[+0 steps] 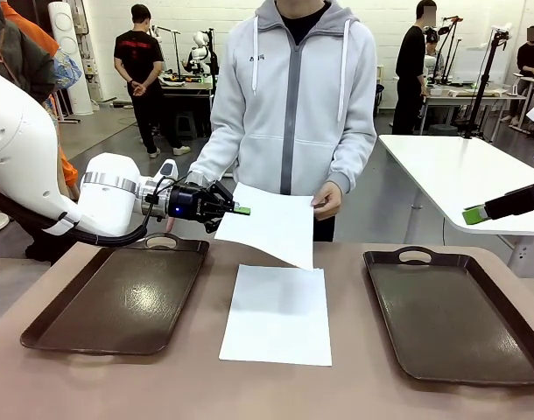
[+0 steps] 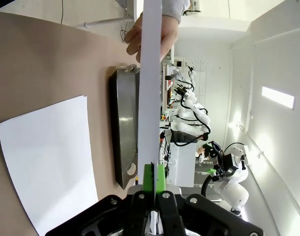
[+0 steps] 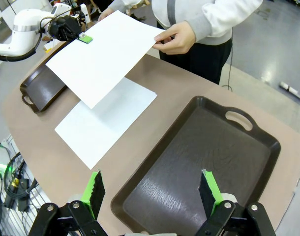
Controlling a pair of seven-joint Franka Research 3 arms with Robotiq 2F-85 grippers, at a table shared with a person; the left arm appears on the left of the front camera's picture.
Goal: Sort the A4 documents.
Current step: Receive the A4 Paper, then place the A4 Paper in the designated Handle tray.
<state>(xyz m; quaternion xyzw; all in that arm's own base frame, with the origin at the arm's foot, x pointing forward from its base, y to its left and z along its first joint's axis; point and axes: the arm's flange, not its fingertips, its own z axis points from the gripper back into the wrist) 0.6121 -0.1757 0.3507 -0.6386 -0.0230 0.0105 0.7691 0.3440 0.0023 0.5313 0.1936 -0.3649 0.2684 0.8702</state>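
Your left gripper (image 1: 239, 210) clamps the sheet (image 1: 271, 223); pull only once the hand (image 1: 328, 199) releases. Right gripper (image 3: 151, 182) hangs apart.

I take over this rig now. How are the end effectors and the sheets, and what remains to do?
Left end effector: shut on the raised sheet, whose other edge the person's hand holds.
Right end effector: open, holding nothing, above the right tray.
Second sheet: flat on the table, between left tray and right tray.
Done: no sheet in a tray yet.
Left: both sheets to sort.
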